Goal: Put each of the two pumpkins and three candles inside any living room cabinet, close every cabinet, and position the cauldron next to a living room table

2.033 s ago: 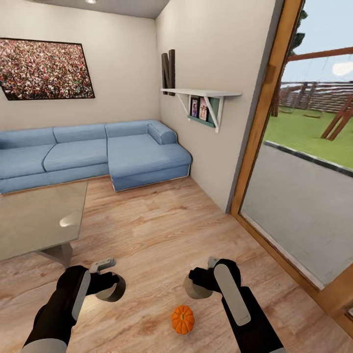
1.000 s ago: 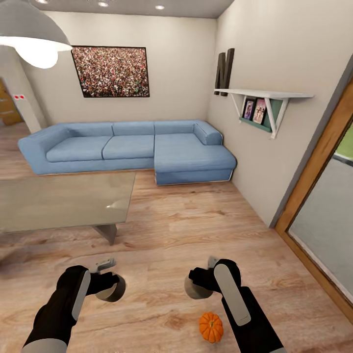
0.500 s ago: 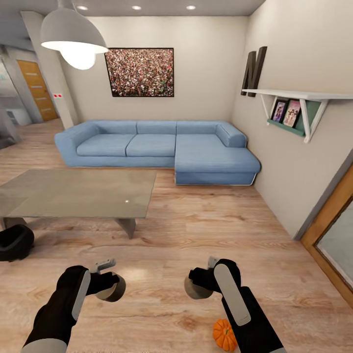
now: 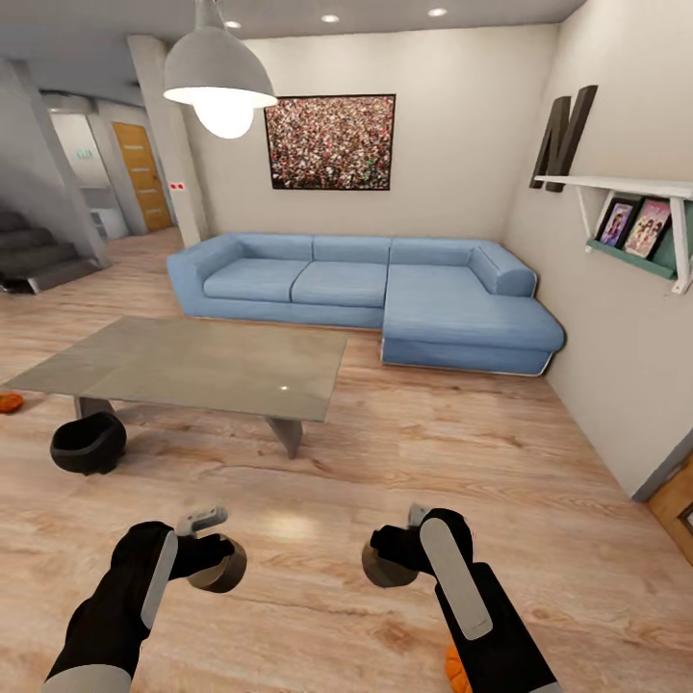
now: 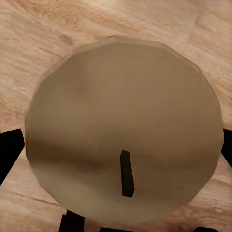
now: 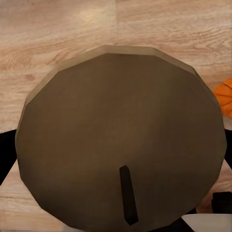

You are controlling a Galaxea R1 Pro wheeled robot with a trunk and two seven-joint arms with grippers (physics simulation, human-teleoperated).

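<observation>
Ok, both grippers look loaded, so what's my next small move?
I'd probably turn the base to search for the cabinet. The left gripper grips one candle and the right gripper another candle, so the pumpkin on the floor likely has to wait.

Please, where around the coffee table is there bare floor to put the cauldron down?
Bare wood floor runs along the coffee table's near edge, from the black cauldron toward the blue sofa's chaise. The strip between table and sofa looks narrower. The table's left end is busier: the cauldron stands there, with a small orange thing at the picture's edge.
</observation>
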